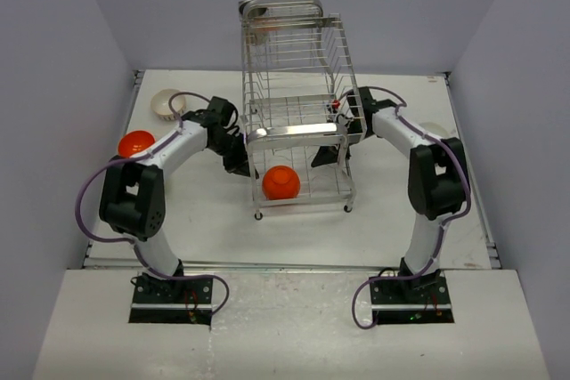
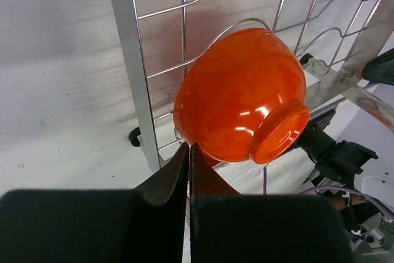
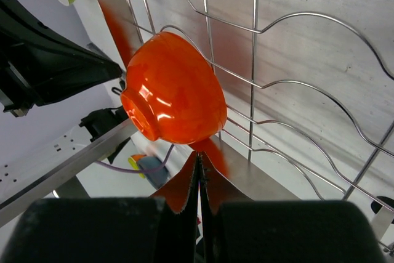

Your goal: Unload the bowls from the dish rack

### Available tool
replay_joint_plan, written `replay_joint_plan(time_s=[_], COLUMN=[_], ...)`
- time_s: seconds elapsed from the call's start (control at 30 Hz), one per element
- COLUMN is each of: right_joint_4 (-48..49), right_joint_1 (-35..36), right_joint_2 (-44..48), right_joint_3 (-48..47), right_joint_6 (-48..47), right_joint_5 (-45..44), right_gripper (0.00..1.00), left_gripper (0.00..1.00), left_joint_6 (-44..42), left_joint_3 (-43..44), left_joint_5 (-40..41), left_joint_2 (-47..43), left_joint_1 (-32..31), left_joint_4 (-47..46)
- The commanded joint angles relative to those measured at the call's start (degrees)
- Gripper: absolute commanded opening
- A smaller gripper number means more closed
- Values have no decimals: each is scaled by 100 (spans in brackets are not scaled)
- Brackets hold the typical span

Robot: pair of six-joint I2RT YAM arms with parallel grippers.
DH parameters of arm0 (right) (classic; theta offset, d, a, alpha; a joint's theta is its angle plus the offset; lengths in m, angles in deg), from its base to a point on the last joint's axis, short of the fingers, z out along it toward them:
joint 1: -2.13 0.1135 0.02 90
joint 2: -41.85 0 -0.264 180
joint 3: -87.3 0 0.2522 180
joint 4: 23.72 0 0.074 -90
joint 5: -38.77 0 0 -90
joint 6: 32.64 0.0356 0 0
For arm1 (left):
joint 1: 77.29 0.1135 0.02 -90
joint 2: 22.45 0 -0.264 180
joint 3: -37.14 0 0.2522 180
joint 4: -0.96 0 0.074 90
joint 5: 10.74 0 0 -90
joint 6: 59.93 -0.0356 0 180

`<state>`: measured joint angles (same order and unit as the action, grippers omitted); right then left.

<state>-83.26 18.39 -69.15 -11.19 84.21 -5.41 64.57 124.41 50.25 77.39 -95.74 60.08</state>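
Your counter (image 1: 214,220) carries the tall dish rack (image 1: 294,136) at its middle, between the two arms, so either can reach in from its own side. Your left gripper (image 1: 239,165) sits just beside the rack's lower left edge and your right gripper (image 1: 328,156) at its lower right. Both are clenched, fingers pressed together on nothing. Between them, on the lower tier, an orange bowl (image 1: 280,182) lies tipped on its side, propped by the wavy wires. You would likely need to spread one gripper before taking its rim. A second orange bowl (image 1: 135,142) and a ribbed white bowl (image 1: 166,104) sit on the counter well left of the rack, probably your unloading spot.
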Motion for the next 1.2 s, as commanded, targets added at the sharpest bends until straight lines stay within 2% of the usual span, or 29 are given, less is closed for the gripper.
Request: replay_joint_plan(time_s=[0.0,0.83,1.17], right_joint_4=[43,306,17], right_joint_1=[106,677,686], right_joint_2=[8,-194,-483], right_joint_3=[114,598,36], right_joint_6=[-101,-57,-57], right_joint_5=[-3,102,32], right_gripper=[0,0,0], left_gripper=[0,0,0], left_joint_6=[-207,-260,-146], left_joint_3=[172,462,734], left_joint_5=[-219,-702,-974], left_joint_2=[27,695,1152], left_joint_1=[-96,-510,-536], left_joint_4=[254,34,-326])
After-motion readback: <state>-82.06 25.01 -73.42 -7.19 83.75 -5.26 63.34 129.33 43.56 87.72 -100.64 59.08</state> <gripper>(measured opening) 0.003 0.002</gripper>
